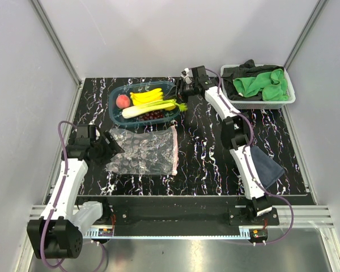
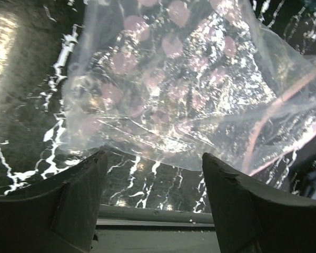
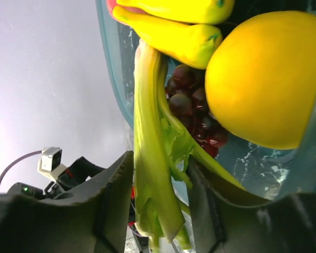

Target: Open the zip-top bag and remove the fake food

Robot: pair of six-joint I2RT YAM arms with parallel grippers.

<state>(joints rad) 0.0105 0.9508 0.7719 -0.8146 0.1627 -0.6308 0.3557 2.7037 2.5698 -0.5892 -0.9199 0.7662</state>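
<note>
**Zip-top bag and pincers.** We show the zip-top bag [image 1: 143, 151] lying flat toward the near left of the desk [image 1: 215, 164], its pink-red zip strip [image 1: 174, 150] facing the right edge. The left pincer [image 2: 154, 161] stands wide open just beside the bag's left side, holding nothing. The fake food [image 1: 141, 105] lies in the blue-tinted tray [image 1: 114, 109] at the far edge: banana bunch [image 1: 146, 95], peach [image 1: 123, 101], grapes [image 1: 154, 115], lemon [image 3: 263, 79] and leek [image 1: 158, 106]. The right pincer [image 3: 160, 158] has its jaws on either side of the leek's green end; we cannot tell whether they grip it.
</note>
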